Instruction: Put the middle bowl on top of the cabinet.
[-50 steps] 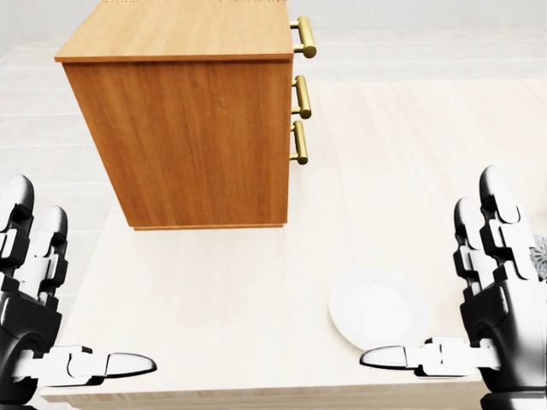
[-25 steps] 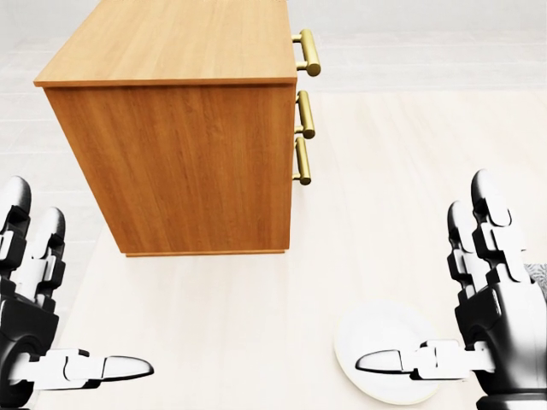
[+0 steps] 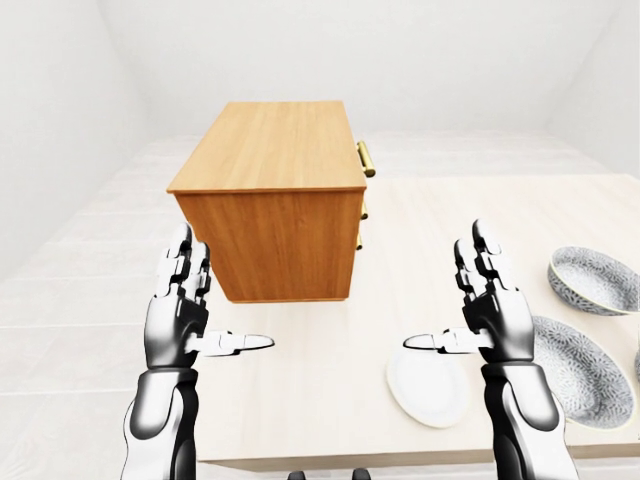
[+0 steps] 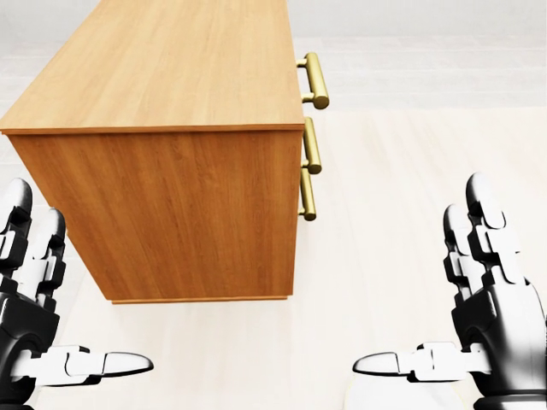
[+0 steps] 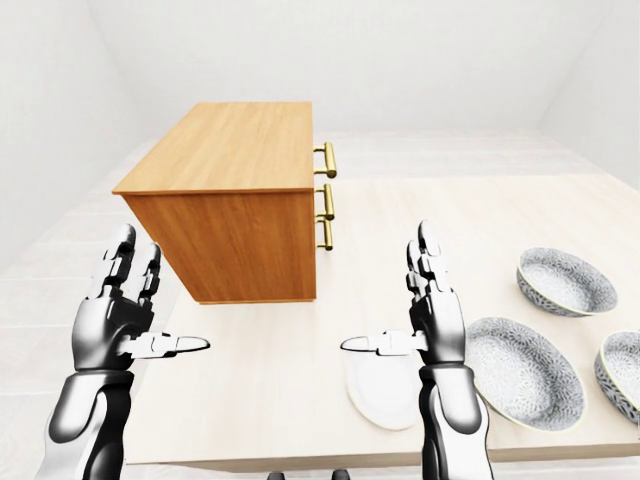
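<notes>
Wooden cabinet (image 5: 225, 215) stands upper left. Three patterned bowls (image 5: 520, 370), the middle one among them, sit untouched lower right. My left hand (image 5: 115, 322) and right hand (image 5: 437, 322) hover wide and empty; no step done yet.

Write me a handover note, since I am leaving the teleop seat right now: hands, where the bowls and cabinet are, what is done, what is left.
Left hand: open, empty, raised.
Right hand: open, empty, raised, with the white plate just below it in the right-eye view.
Wooden cabinet stands on the table; nothing lies on its top.
Three patterned bowls sit on the table at that view's right: wide bowl, upper bowl, edge bowl, which is cut off by the frame. No hand touches them.
Done: nothing yet.
Left: settle which bowl is the middle one, grasp it, and set it on the cabinet top.
</notes>
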Controlling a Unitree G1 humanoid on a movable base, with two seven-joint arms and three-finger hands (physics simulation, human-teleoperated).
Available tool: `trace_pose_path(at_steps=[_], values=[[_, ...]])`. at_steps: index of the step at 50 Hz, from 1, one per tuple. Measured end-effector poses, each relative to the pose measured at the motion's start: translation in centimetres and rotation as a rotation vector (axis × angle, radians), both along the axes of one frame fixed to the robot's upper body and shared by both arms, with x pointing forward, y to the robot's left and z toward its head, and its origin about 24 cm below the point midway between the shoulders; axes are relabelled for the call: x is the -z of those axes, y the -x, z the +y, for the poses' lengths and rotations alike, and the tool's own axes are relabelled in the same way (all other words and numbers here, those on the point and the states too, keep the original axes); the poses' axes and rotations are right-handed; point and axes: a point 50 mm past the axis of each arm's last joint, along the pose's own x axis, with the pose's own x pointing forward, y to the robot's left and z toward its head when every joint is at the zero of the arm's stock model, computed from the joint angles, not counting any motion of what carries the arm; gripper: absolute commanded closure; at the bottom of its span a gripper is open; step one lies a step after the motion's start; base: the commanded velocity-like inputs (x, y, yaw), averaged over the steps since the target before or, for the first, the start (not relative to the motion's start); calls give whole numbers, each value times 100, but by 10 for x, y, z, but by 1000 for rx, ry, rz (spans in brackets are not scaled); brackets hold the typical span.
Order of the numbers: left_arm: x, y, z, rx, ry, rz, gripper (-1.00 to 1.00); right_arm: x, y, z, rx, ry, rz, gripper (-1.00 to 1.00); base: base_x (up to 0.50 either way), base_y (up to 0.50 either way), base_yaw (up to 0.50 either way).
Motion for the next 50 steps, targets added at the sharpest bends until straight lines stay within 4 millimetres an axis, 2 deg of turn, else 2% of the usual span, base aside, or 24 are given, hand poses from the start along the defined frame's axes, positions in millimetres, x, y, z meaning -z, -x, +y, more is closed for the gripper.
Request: trace_pose_path(at_steps=[6,38,50], values=[[-1,-1,0,0,1,-5,-100,0,-1,1,-3,0,0,-100,42,0,0],[-1,0,2,-13,0,-4,-100,6,1,-3,9,9,31,-100,0,0,0],[-3,0,4,-18,-4,-12,-100,14,2,-9,57,111,77,-100,0,0,0]])
